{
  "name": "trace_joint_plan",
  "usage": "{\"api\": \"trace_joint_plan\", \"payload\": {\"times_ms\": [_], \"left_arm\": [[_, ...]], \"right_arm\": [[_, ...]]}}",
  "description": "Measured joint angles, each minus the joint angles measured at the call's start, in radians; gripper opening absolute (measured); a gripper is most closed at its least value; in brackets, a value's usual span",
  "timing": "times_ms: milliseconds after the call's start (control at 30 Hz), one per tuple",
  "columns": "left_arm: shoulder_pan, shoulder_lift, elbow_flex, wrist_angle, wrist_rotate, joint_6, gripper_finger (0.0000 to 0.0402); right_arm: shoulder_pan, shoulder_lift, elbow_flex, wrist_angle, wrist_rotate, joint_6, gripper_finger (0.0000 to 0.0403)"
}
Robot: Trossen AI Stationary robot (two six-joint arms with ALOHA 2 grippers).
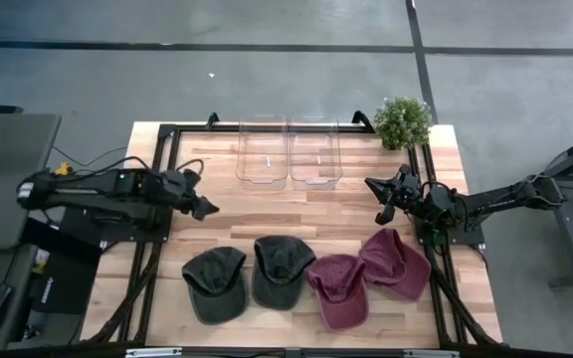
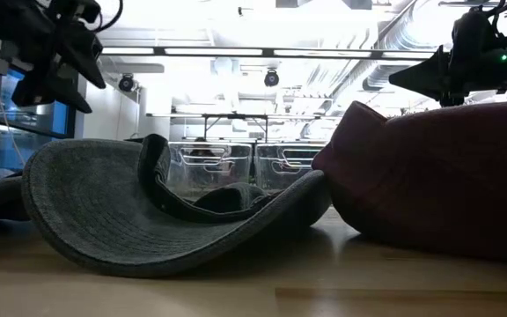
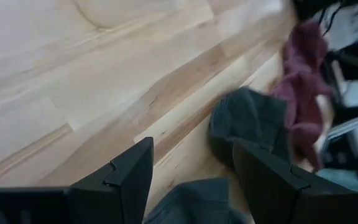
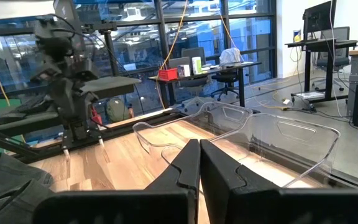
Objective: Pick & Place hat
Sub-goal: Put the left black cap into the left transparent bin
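Four caps lie in a row near the table's near edge. Two are dark grey (image 1: 214,281) (image 1: 282,268) and two are maroon (image 1: 338,288) (image 1: 396,261). In the low view a grey cap (image 2: 148,211) rests on its brim beside a maroon cap (image 2: 438,176). My left gripper (image 1: 204,209) (image 3: 191,162) hovers open above bare wood, toward the far side of the grey caps (image 3: 247,121), touching nothing. My right gripper (image 1: 381,204) (image 4: 199,152) is shut and empty, held in the air beyond the maroon caps and facing the clear bins.
Two clear plastic bins (image 1: 262,151) (image 1: 314,151) stand side by side at the far edge, and a small potted plant (image 1: 403,121) sits at the far right corner. Black frame rails (image 1: 157,169) run along both table sides. Bare wood (image 1: 296,209) lies between bins and caps.
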Motion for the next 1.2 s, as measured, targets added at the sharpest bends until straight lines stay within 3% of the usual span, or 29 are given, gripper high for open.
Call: {"api": "trace_joint_plan", "payload": {"times_ms": [233, 433, 700, 833, 1200], "left_arm": [[-0.171, 0.149, 0.059, -0.093, -0.131, -0.086, 0.0213], [-0.234, 0.254, 0.100, -0.229, -0.155, -0.206, 0.0213], [-0.271, 0.391, 0.110, -0.285, -0.021, -0.258, 0.0213], [-0.271, 0.448, 0.109, -0.289, -0.001, -0.256, 0.0213], [-0.271, 0.515, 0.105, -0.205, 0.102, -0.149, 0.0213]], "right_arm": [[0.000, 0.000, 0.000, 0.000, 0.000, 0.000, 0.0007], [0.000, 0.000, 0.000, 0.000, 0.000, 0.000, 0.0009], [0.000, 0.000, 0.000, 0.000, 0.000, 0.000, 0.0006], [0.000, 0.000, 0.000, 0.000, 0.000, 0.000, 0.0007], [0.000, 0.000, 0.000, 0.000, 0.000, 0.000, 0.0006]]}}
